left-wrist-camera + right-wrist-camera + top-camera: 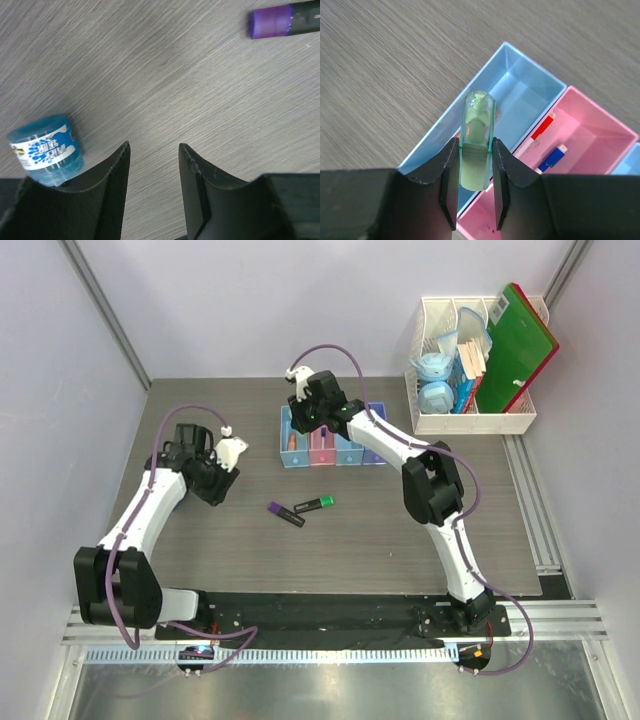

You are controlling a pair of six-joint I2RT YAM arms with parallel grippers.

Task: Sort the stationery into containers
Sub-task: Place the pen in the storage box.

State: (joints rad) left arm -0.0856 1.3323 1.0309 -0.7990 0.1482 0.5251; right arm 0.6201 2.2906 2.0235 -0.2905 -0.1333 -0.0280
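One mint-green piece (476,130), centre frame, sits pinched mid-body in the right gripper (474,150); likely light, rigid, slippery plastic; the left gripper (152,150) stands half-open, empty.

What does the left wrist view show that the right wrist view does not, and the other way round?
Left wrist only: a blue tub and a purple-ended marker on the table, with the left jaws open and empty. Right wrist only: the right jaws shut on a mint-green piece above the light blue bin, beside the pink bin holding a red-capped pen. Both: the grey table.
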